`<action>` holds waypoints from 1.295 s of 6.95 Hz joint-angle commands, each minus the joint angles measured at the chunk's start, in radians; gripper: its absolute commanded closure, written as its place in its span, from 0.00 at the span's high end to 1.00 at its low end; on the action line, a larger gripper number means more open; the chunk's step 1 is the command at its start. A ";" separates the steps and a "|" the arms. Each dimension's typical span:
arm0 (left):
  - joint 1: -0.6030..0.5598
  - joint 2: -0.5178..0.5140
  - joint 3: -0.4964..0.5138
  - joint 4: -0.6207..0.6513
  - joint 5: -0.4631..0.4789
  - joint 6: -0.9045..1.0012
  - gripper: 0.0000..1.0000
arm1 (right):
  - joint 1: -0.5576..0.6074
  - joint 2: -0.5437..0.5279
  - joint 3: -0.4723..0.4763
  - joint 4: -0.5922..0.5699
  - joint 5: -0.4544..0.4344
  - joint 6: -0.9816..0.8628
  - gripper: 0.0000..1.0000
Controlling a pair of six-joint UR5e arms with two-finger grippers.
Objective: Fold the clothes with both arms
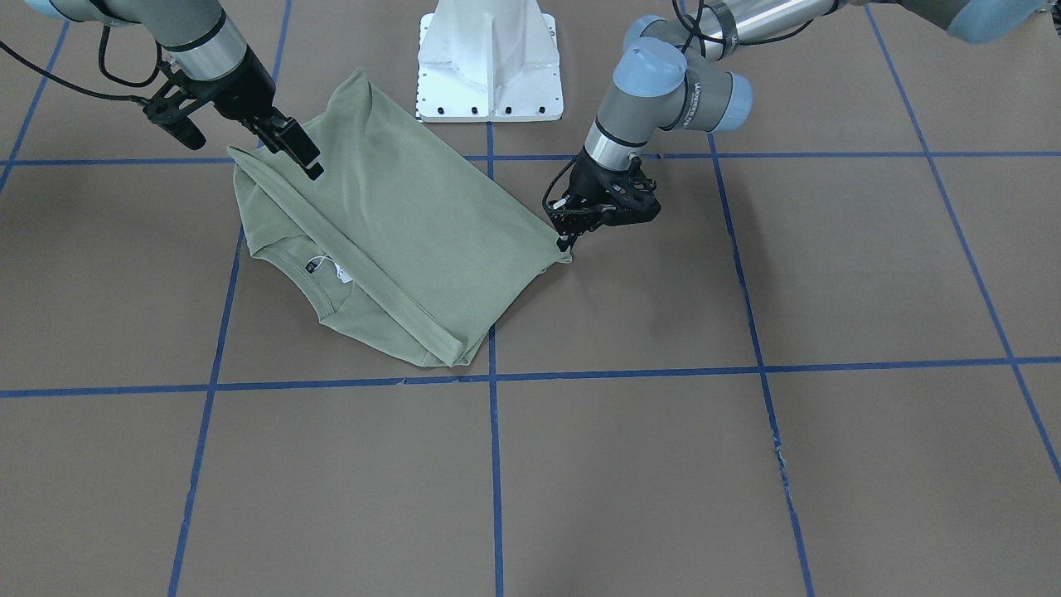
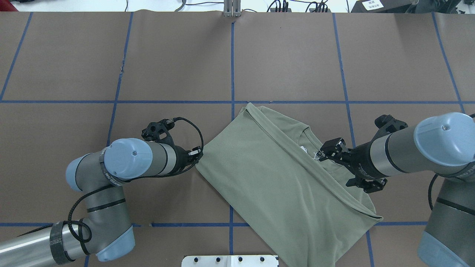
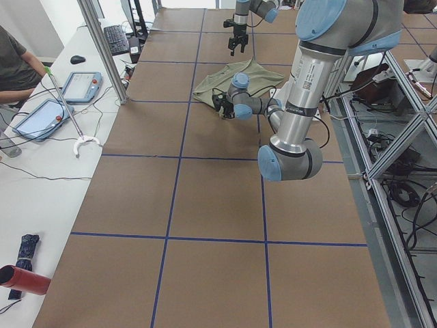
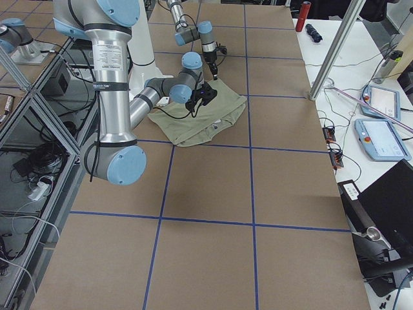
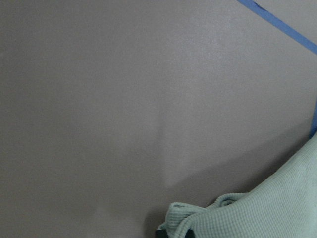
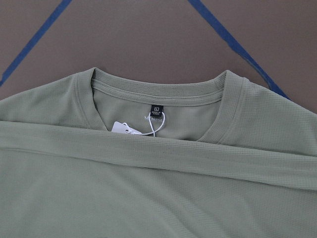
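The sage-green shirt lies folded on the brown table, slanted, with a folded band across it just below the collar. A white tag and a black label show inside the collar. My left gripper is down at the shirt's side corner and shut on the bunched fabric; in the overhead view it sits at the shirt's left corner. My right gripper hovers over the shirt near the collar, open and empty.
The white pedestal base stands just behind the shirt. Blue tape lines grid the table. A metal post and a side desk with tablets and a seated person lie beyond the far edge.
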 commanded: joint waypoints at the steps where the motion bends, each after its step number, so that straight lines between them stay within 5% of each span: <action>1: -0.073 -0.002 0.008 -0.001 0.033 0.147 0.00 | 0.000 0.004 -0.001 0.000 0.000 0.005 1.00; 3: -0.228 -0.075 0.169 -0.044 0.032 0.266 0.00 | 0.000 0.001 -0.001 0.000 -0.003 0.003 1.00; 6: -0.368 -0.420 0.732 -0.336 0.025 0.277 0.00 | 0.043 0.002 -0.001 0.000 -0.012 0.003 1.00; 8: -0.387 -0.468 0.829 -0.394 0.025 0.303 0.00 | 0.048 0.053 -0.010 0.000 -0.018 0.000 1.00; 9: -0.391 -0.456 0.782 -0.394 0.022 0.303 0.43 | 0.045 0.091 -0.021 0.000 -0.049 0.000 1.00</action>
